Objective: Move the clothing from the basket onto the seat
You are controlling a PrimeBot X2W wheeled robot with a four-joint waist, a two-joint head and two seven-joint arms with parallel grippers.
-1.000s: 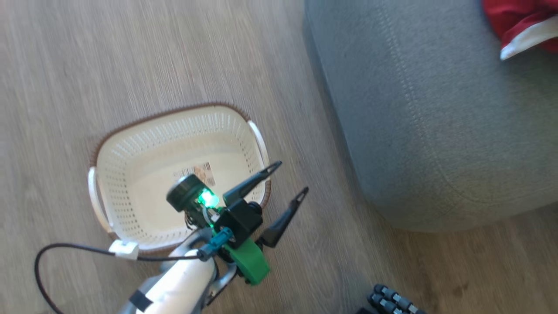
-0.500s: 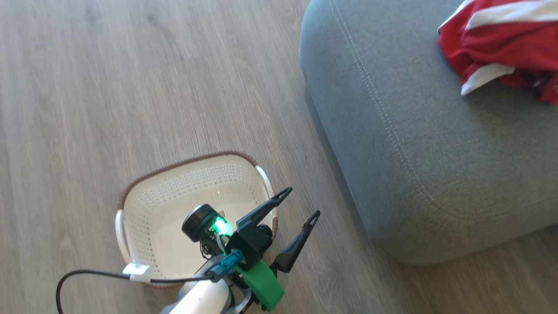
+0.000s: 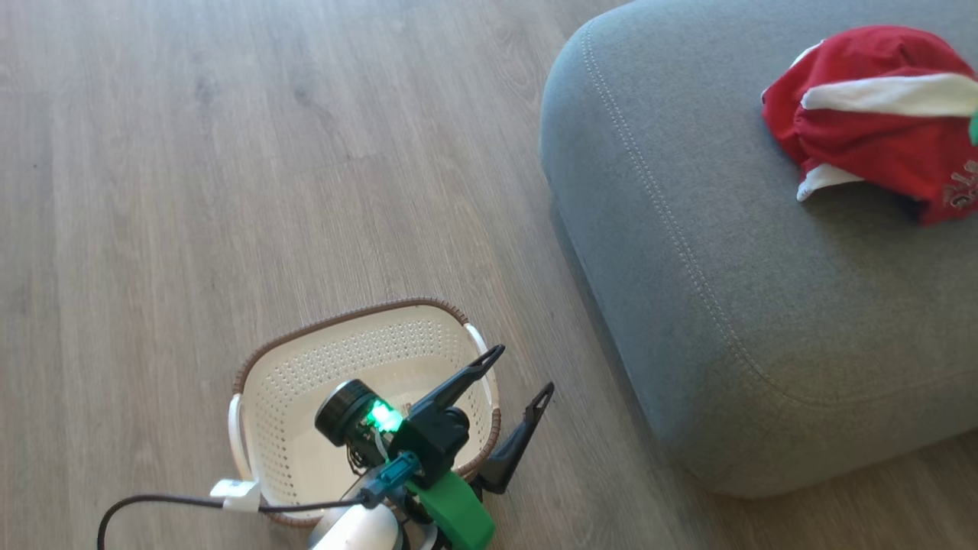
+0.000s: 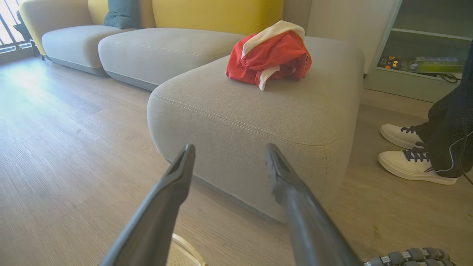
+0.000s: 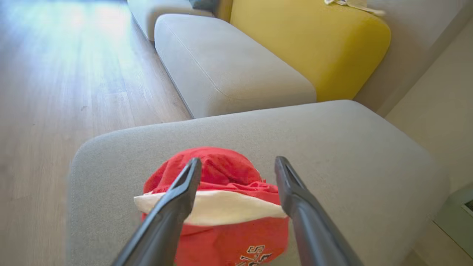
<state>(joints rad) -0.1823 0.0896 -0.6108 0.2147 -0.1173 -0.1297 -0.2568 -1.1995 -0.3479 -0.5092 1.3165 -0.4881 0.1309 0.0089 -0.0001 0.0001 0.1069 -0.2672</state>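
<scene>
– Clothing (image 3: 871, 130), red with white trim and small white lettering: where is it lodged?
– On the seat (image 3: 726, 267), bunched in one heap towards the far side of the grey cushion, well apart from the basket (image 3: 267, 397).
– Left gripper (image 3: 521, 370), pose?
– Pale forearm (image 3: 355, 535) enters at the bottom edge of the head view, and the fingers point up and right toward the seat. One finger lies over the basket's seat-side rim, the other over the floor (image 3: 229, 153) just beside it. Jaws wide apart, holding nothing. A green lamp (image 3: 384, 418) glows at the wrist, and a black cable (image 3: 153, 503) loops off to the left.
– Right gripper (image 5: 238, 161)?
– Poised over the clothing with its fingers spread, one on either side of the white band in its own wrist view. Contact with the fabric cannot be told.
– Basket, condition?
– Upright on the floor: cream perforated walls, brown rim, white handles. Near the seat's corner, not touching it.
– Surface and room?
– Wood-look plank floor, pale grey-brown. Seat edge rounded, with a line of lighter double stitching. Further grey seat sections beyond, with yellow backrest cushions (image 5: 314, 40) behind them. Pale green shelf unit (image 4: 425, 55) to one side. A person's white shoes (image 4: 410, 166) and dark trouser leg are on the floor beside the seat.
</scene>
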